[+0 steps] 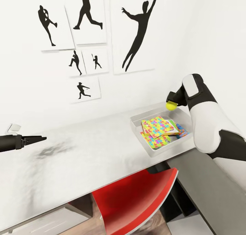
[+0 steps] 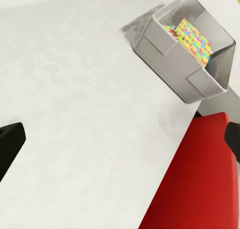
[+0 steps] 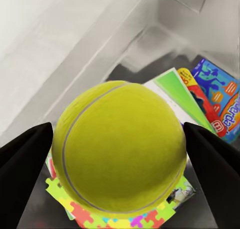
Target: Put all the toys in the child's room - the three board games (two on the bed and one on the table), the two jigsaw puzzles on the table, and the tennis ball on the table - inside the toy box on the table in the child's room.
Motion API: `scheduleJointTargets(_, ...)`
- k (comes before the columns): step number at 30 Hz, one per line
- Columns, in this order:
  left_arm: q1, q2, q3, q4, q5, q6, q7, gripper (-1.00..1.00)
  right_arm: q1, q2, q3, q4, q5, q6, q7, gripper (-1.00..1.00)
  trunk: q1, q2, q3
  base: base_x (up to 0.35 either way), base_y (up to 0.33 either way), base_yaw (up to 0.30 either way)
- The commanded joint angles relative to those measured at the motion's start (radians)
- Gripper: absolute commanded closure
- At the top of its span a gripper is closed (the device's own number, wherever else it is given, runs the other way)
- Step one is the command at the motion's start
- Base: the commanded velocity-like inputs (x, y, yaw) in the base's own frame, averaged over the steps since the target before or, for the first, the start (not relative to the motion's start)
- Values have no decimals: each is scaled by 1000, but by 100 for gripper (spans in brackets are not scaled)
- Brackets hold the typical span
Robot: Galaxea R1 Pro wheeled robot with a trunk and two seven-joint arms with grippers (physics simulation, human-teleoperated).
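Observation:
My right gripper (image 1: 172,102) is shut on the yellow-green tennis ball (image 1: 170,106) and holds it above the far side of the light-grey toy box (image 1: 137,119) on the table (image 1: 85,153). In the right wrist view the ball (image 3: 120,149) sits between both black fingers (image 3: 22,164). Two jigsaw puzzles (image 1: 158,126) lie stacked in the box. Beside them are the board games: blue (image 3: 220,96), green (image 3: 172,86) and a red-edged one (image 3: 200,106). My left gripper (image 1: 42,138) hovers open over the table's left part, holding nothing. The bed is out of view.
A red chair (image 1: 136,197) is tucked under the table's front edge, below the toy box. The lower dark-grey desk section (image 1: 205,183) runs off to the right. Silhouette posters (image 1: 136,29) hang on the white wall behind the table.

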Motion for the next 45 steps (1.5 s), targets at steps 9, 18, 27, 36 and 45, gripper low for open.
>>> scheduleJointTargets(9, -1, 0, 1, -1, -10, 10, -9, -100, -1, -1, 112, 12, -12, 1, -8, 100, 0, -1, -1, 0, -1, 0)
scheduleJointTargets(18, -1, 0, 4, -1, -9, 10, -9, -100, -1, -2, 117, 26, -12, 1, -8, 100, 0, -1, -1, 0, 0, 0)
scheduleJointTargets(27, -1, 0, 3, -1, -10, 10, -9, -100, -1, -4, 119, 87, -11, 1, -9, 100, 0, -1, -1, 0, 0, 0)
scheduleJointTargets(36, -1, 0, 3, -1, -10, 10, -9, -100, -1, -19, 119, 141, -10, 1, -9, 100, 0, -1, -1, 0, 0, 0)
scheduleJointTargets(45, -1, 0, 3, -1, -10, 10, -9, -100, -1, -32, 120, 145, -9, 1, -9, -100, 0, -1, -1, 0, 0, 0)
